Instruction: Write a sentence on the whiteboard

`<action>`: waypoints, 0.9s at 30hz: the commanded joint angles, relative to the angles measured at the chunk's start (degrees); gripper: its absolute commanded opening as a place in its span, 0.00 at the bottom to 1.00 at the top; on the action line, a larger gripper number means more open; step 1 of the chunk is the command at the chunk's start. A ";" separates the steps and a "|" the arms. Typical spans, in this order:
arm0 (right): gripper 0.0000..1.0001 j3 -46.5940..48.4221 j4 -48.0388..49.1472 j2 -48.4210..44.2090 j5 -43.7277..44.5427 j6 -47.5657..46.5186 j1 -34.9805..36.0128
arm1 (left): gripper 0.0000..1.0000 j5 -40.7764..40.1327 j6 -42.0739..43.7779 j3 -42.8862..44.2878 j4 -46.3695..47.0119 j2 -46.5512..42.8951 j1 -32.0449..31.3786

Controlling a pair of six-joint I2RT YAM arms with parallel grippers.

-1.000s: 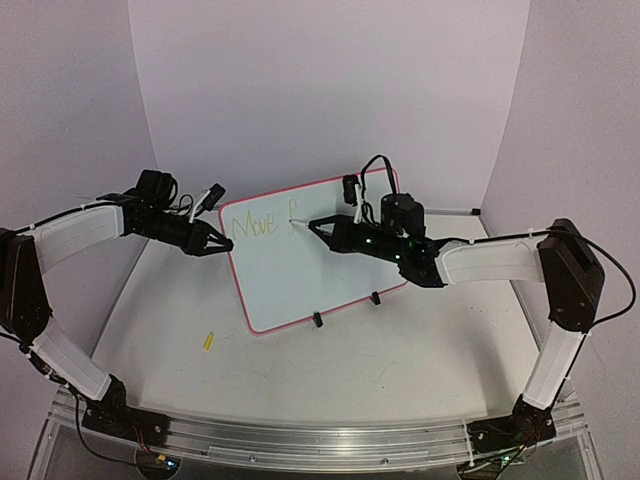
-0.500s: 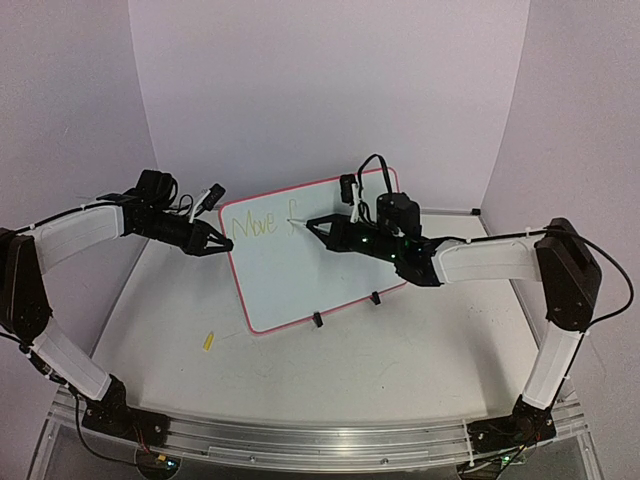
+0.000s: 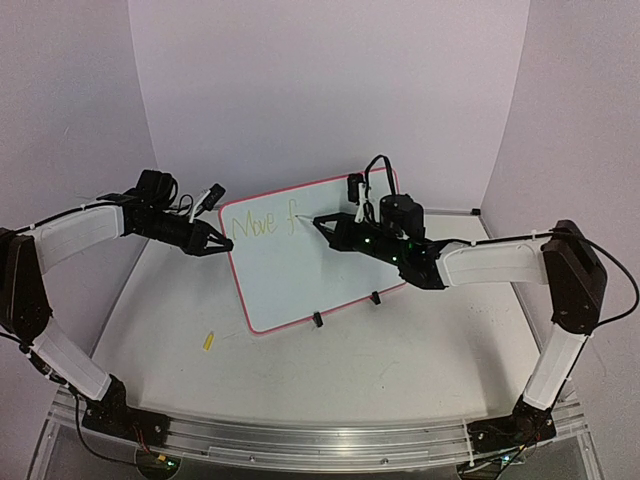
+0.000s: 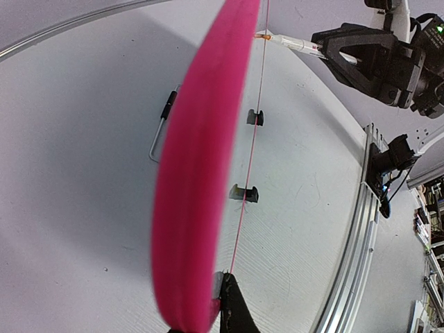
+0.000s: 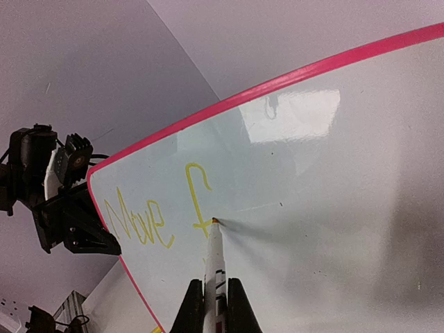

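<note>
The whiteboard (image 3: 300,285) stands tilted on two black feet at mid-table, its red-pink rim around it. The sentence (image 3: 255,224) reads "Move f" in yellow-green cursive at the board's top left; it also shows in the right wrist view (image 5: 139,222). My right gripper (image 3: 325,224) is shut on a white marker (image 5: 216,260) whose tip touches the board at the crossbar of the "f". My left gripper (image 3: 228,246) is shut on the board's left rim (image 4: 198,180), seen edge-on and blurred in the left wrist view, with one black finger (image 4: 234,309) against it.
A small yellow marker cap (image 3: 208,341) lies on the table in front of the board's lower left corner. The board's feet (image 3: 317,319) sit at its near edge. Lilac walls close in behind and on both sides.
The "f" has grown from a hook to a full stem with a crossbar. The right gripper and marker shifted slightly right along the board. The left arm has not moved.
</note>
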 commanded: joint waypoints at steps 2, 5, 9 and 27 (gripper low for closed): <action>0.00 0.46 0.06 -0.71 1.88 -0.63 -0.67 | 0.00 -3.71 1.39 -0.36 -0.45 -0.55 -0.68; 0.00 0.67 0.01 -0.73 0.70 -0.81 -0.67 | 0.00 -3.83 1.48 -0.43 -0.41 -0.50 -0.68; 0.00 0.34 0.00 -1.60 -1.51 -1.11 -0.67 | 0.00 -3.97 1.49 -0.43 -0.42 -0.55 -0.71; 0.00 -3.15 -3.57 -6.98 -9.57 -2.11 -3.05 | 0.00 -4.32 1.55 -0.51 -0.51 -1.25 -0.99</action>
